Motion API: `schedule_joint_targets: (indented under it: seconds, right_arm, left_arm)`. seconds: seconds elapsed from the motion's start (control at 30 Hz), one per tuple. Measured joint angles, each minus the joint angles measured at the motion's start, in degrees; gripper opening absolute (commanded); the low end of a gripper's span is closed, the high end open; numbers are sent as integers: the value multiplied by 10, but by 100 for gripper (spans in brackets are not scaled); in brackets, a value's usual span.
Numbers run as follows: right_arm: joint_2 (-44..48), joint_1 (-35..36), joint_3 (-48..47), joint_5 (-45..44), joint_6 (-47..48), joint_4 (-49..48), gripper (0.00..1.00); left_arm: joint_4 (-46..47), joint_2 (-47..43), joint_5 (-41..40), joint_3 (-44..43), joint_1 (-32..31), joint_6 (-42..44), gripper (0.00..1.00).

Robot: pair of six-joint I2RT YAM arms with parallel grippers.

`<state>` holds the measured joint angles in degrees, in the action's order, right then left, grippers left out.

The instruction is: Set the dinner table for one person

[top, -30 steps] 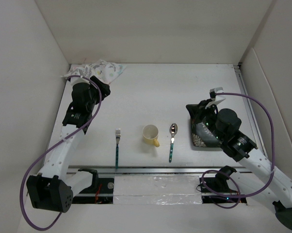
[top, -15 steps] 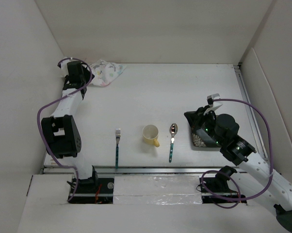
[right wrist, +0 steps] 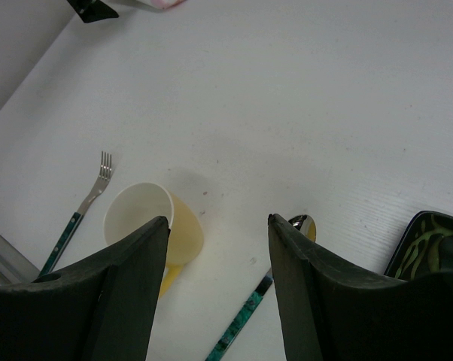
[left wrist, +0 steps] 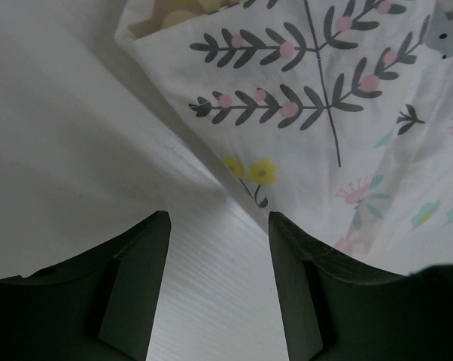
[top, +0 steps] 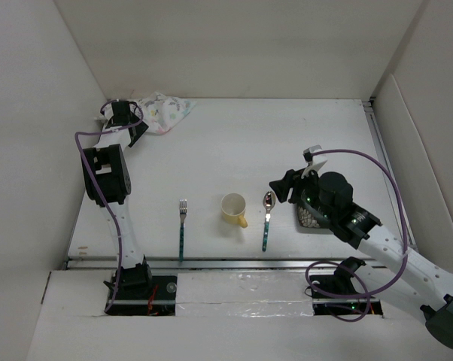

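Cloth comes first, I think: the placemat [top: 162,113] lies crumpled in the far-left corner of the table [top: 287,135], near both walls [top: 68,113]. Your left gripper [left wrist: 215,226] stands open and empty just before its edge, so the step in hand looks like fetching it. Next: go fwd, pinch the near fold, pull it toward the centre. Your right gripper [right wrist: 219,226] is open too, w/ nothing held, over the spoon [right wrist: 241,327] beside the plate [top: 311,216]. The cup [top: 232,208] and fork [top: 182,226] sit near the front edge; mid-table is bare, so room is enough.
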<state>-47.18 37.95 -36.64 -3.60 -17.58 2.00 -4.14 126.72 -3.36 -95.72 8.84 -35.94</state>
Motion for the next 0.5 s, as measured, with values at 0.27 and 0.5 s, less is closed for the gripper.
schedule_joint_targets:
  seconds: [0.27, 0.5]
  right_arm:
    - [-79, 4, -4, 15, 2, -39, 61]
    - [-137, 5, -17, 33, -3, -60, 60]
  left_arm:
    - [35, 72, 41, -72, -4, -26, 40]
    - [48, 120, 75, -143, -14, -27, 0]
